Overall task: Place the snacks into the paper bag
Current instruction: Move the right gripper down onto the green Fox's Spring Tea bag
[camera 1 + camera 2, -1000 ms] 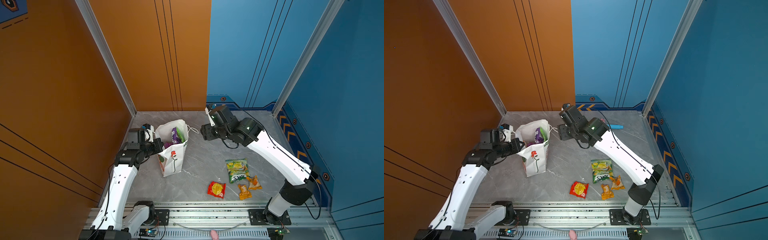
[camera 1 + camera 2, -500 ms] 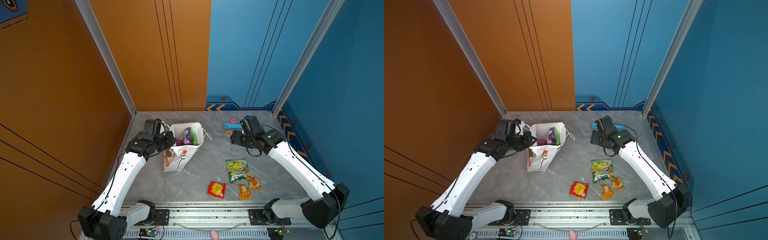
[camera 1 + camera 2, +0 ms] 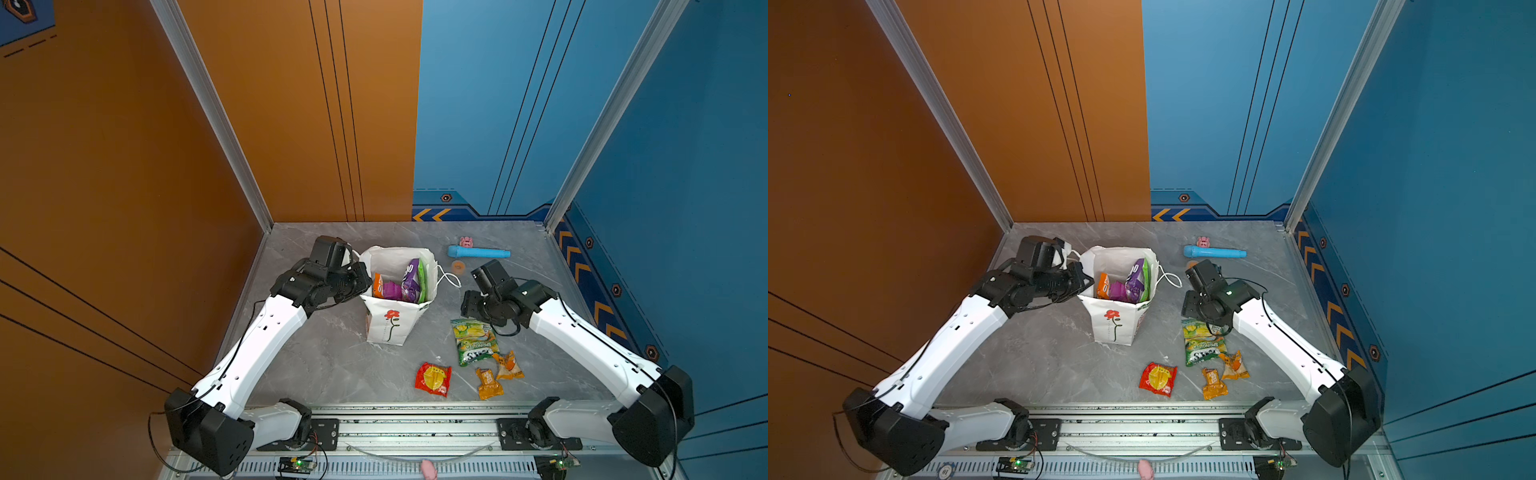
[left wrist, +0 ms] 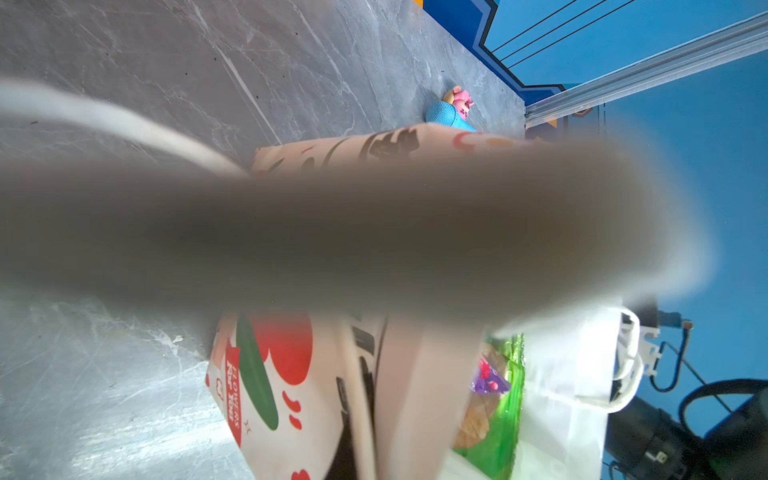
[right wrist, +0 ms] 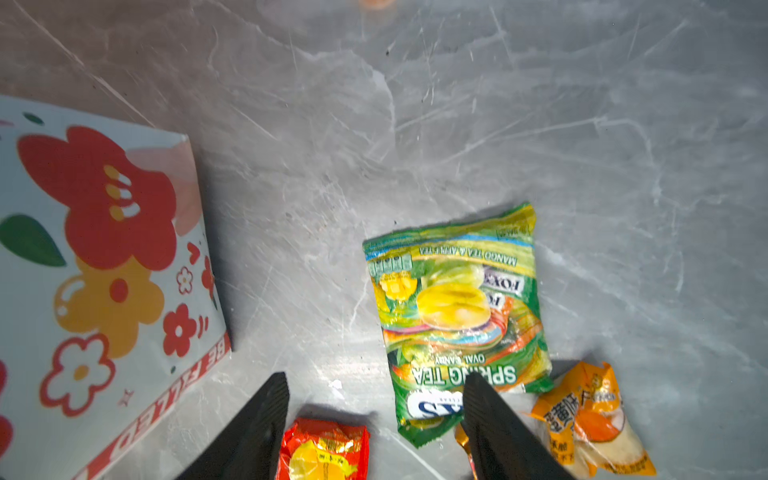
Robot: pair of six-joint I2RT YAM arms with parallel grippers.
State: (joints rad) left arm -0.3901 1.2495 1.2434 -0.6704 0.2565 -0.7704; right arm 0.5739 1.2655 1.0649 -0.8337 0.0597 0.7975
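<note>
The white paper bag [image 3: 390, 328] [image 3: 1115, 326] stands upright, with orange, purple and green snacks [image 3: 405, 284] inside. My left gripper [image 3: 362, 279] [image 3: 1084, 282] is shut on the bag's left rim. In the left wrist view the bag's wall [image 4: 282, 374] crosses the middle of the frame and blurs out the jaws. My right gripper [image 3: 467, 308] [image 5: 374, 382] hangs open and empty over the table, right of the bag. Just in front of it lies a green candy bag [image 3: 473, 340] [image 5: 457, 316]. A red wrapper [image 3: 433, 379] [image 5: 324, 451] and two orange wrappers [image 3: 496, 376] [image 5: 590, 415] lie nearer the front.
A blue microphone-like cylinder [image 3: 478, 252], a small pink toy [image 3: 466, 241] and a small orange round piece [image 3: 457, 266] lie behind the right gripper. Orange and blue walls close in the table at left, back and right. The arms' rail [image 3: 415, 428] runs along the front edge.
The right arm has swung from beside the bag rightward and down toward the green candy bag. The left arm has shifted the bag to the right, still holding its rim.
</note>
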